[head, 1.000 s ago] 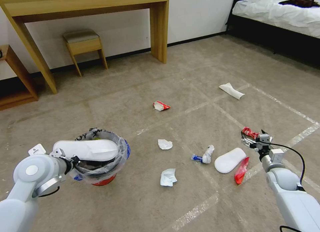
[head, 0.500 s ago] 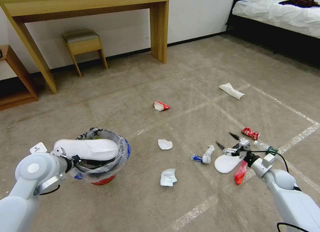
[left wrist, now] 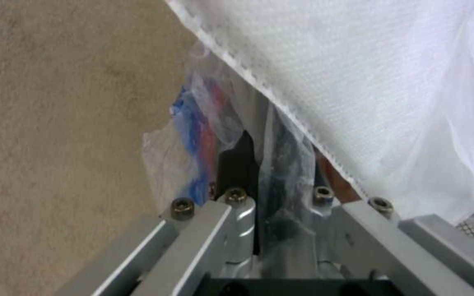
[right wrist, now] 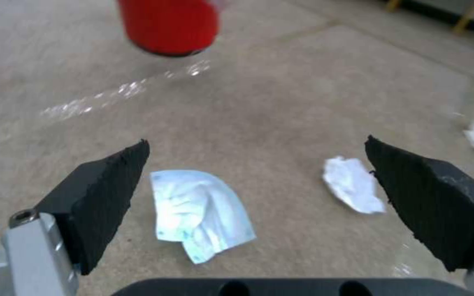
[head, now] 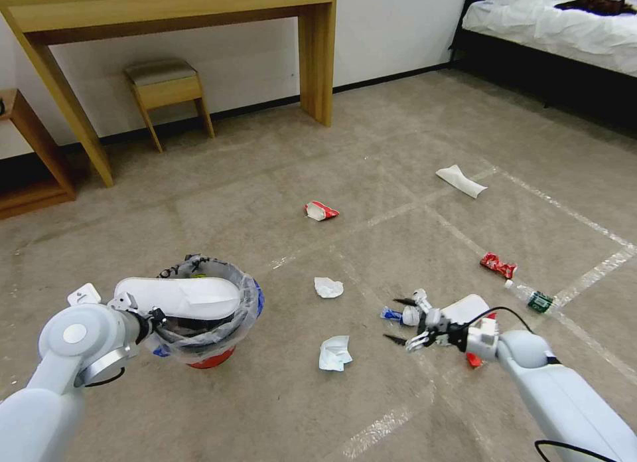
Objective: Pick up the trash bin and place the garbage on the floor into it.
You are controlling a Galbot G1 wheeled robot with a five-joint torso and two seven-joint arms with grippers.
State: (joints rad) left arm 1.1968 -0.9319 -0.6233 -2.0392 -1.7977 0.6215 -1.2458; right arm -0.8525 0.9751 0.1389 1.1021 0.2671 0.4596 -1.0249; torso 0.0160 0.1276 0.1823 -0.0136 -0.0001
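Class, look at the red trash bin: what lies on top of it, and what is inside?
A white disposable slipper lies across the rim of the trash bin, which the left gripper holds by its rim. Beneath the slipper the clear liner bag shows; any contents deeper inside are covered.

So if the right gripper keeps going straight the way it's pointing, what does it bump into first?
Probably the flat bluish-white wrapper on the floor. The open right gripper points toward it, with the crumpled white paper off to one side and the trash bin farther behind. Depth is hard to judge.
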